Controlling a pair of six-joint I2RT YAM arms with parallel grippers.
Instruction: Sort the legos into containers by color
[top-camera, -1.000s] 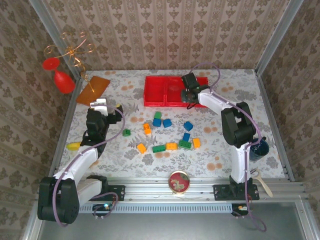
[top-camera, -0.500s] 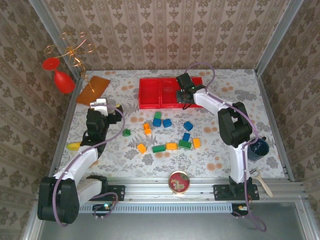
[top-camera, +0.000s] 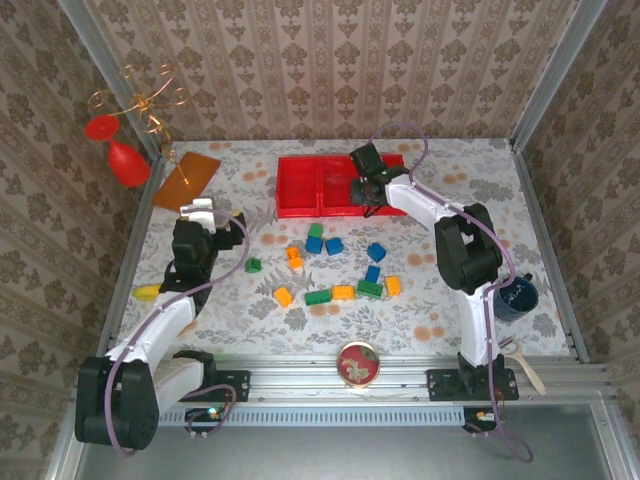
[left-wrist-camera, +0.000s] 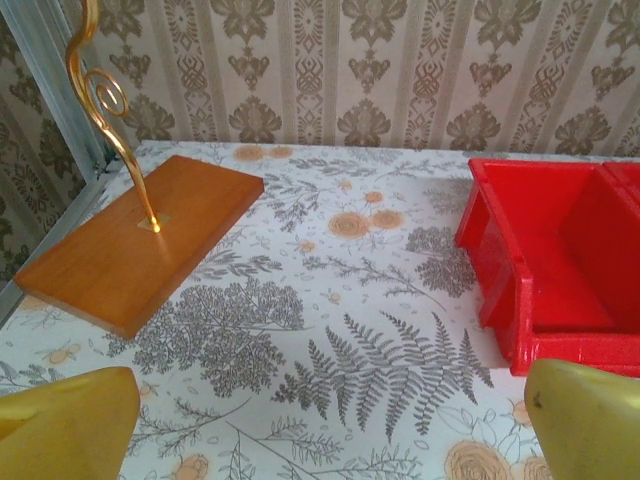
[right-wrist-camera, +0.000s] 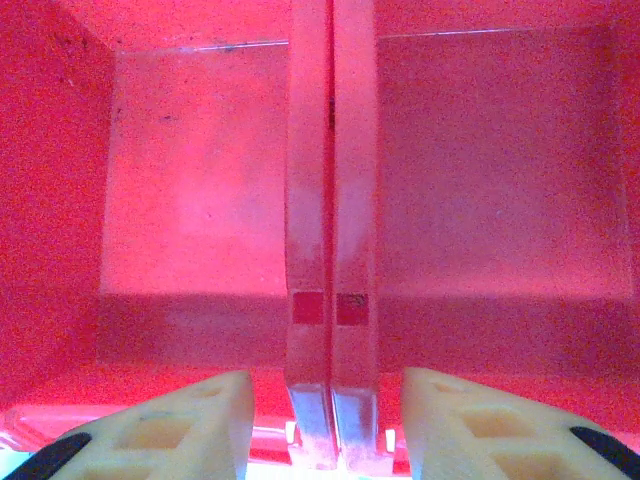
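Note:
The legos lie loose mid-table: blue ones (top-camera: 334, 246), green ones (top-camera: 318, 297) and orange-yellow ones (top-camera: 343, 292). The red containers (top-camera: 300, 185) sit at the back; their near corner (left-wrist-camera: 520, 300) also shows in the left wrist view. My right gripper (top-camera: 362, 172) reaches over the tray. It (right-wrist-camera: 325, 400) is open, its fingers (right-wrist-camera: 190, 420) straddling the double wall (right-wrist-camera: 330, 250) between two bare bins with a gap on each side. My left gripper (top-camera: 205, 208) hovers at the left, open (left-wrist-camera: 330, 430), with nothing between its yellow fingertips (left-wrist-camera: 70, 420).
An orange-brown board (top-camera: 186, 178) with a gold wire stand sits back left, and a red glass (top-camera: 125, 160) hangs upside down from the stand. A small yellow piece (top-camera: 147, 291) lies by the left edge. A round tin (top-camera: 357, 362) and a dark mug (top-camera: 518, 296) sit near the front.
The red containers have slid left together with my right gripper, most of it in the first half second. The left arm and the legos have not moved.

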